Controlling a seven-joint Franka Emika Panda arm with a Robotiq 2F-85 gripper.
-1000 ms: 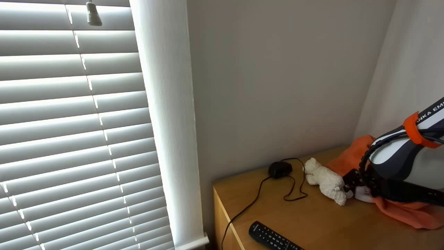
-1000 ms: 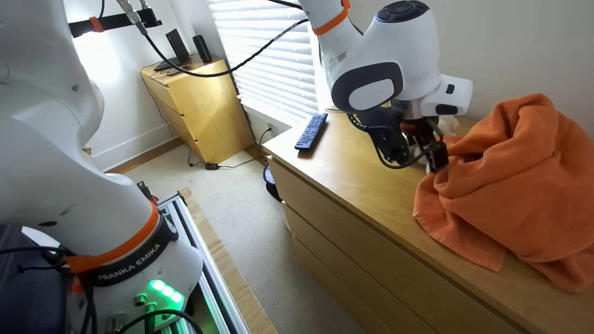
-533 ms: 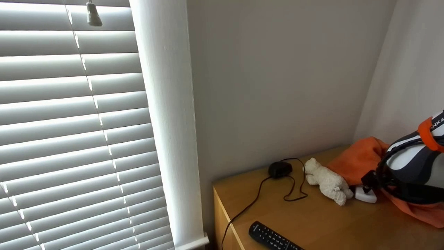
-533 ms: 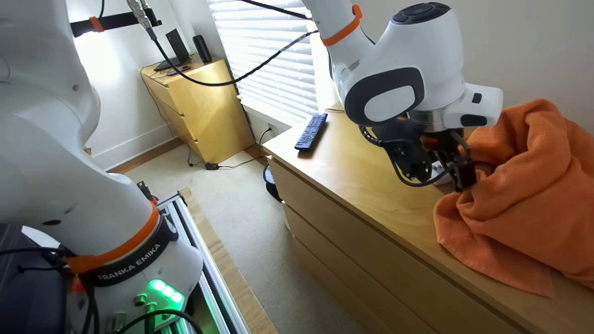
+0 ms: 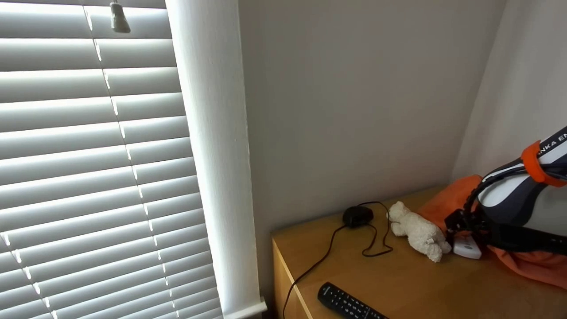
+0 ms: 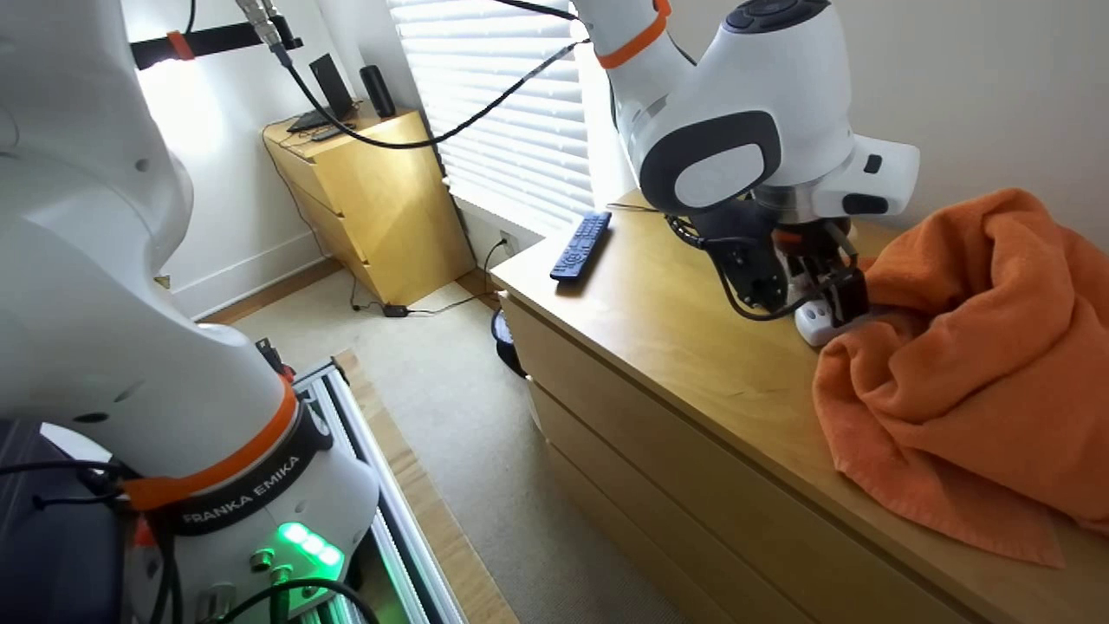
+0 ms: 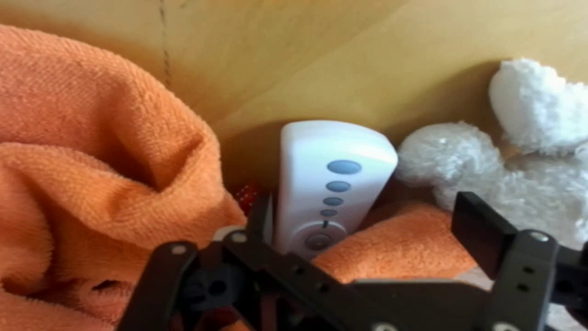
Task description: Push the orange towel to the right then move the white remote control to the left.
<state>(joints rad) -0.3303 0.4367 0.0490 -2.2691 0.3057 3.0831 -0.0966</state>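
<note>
The white remote control [image 7: 337, 147] lies on the dresser top, its near end hidden by an orange towel fold and my gripper. It also shows in both exterior views [image 5: 467, 249] [image 6: 813, 327]. The orange towel [image 6: 988, 381] is heaped beside it; in the wrist view the towel [image 7: 115, 105] fills the left side, and a fold lies between my fingers. My gripper [image 7: 367, 214] is open and low over the remote. Its left finger is close beside the remote's left edge; its right finger stands well apart, near a plush toy. It holds nothing that I can see.
A white plush toy [image 5: 418, 231] lies against the remote's side. A black adapter [image 5: 358, 216] with a cable sits near the wall. A black remote [image 6: 581, 247] lies near the dresser's window end. A small red item [image 7: 246, 195] shows between towel and white remote.
In an exterior view the towel shifted right, away from the white remote, leaving more of it showing. My gripper went right with the towel, then came partly back left and up over the remote.
</note>
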